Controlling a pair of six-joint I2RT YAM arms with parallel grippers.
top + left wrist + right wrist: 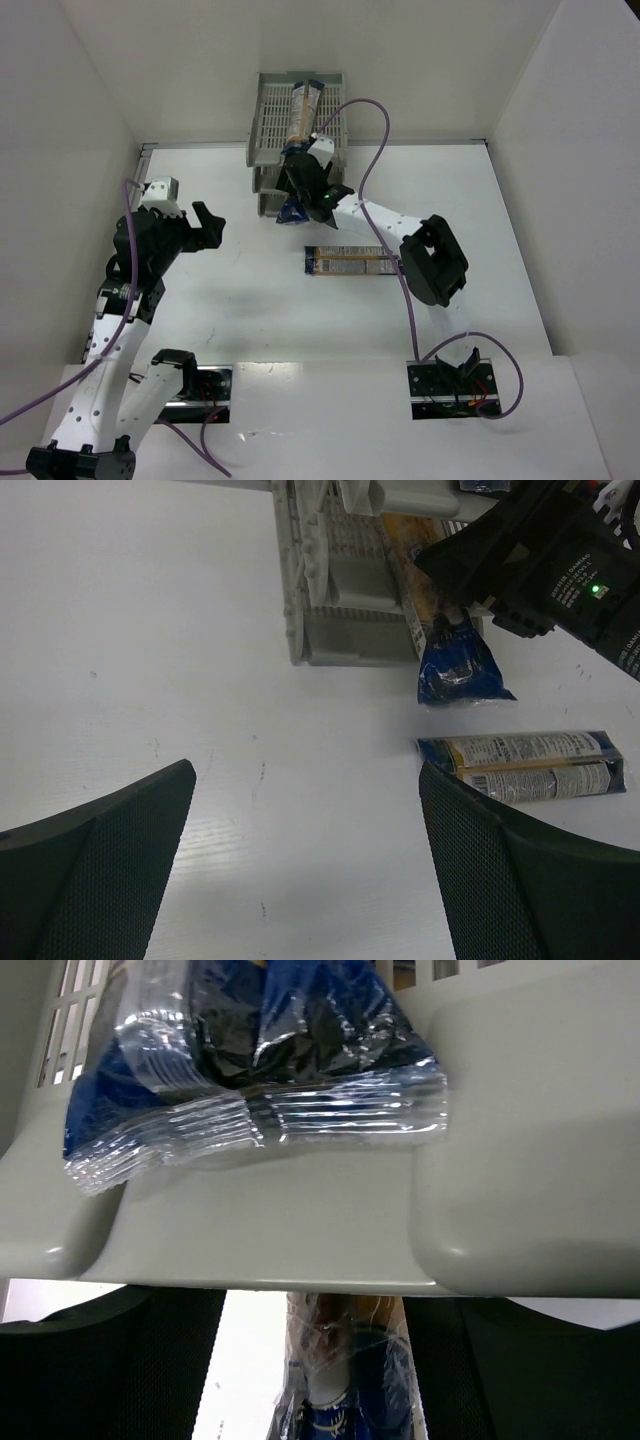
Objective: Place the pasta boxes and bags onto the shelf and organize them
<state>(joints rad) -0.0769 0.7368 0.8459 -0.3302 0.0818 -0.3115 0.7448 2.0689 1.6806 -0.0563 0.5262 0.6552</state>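
Up at the middle of the worktop's far edge stands the grey shelf. One pasta pack lies in its top tier, running front to back, and in the right wrist view its crinkled blue end rests on the tier's front rim.

A second pack slants out of the front of the shelf lower down, with its blue end on the worktop just in front of it. The right pincer sits over this pack at the shelf's front. Its fingers stand apart with the pack between them, touching the right-hand finger and leaving a gap at the other. Whether they press on it I cannot tell.

A third pack lies flat on the worktop near its middle, parallel to the far edge and apart from the shelf, with the right arm crossing above its right end.

The left pincer hangs over the left part of the worktop, spread wide and holding nothing.
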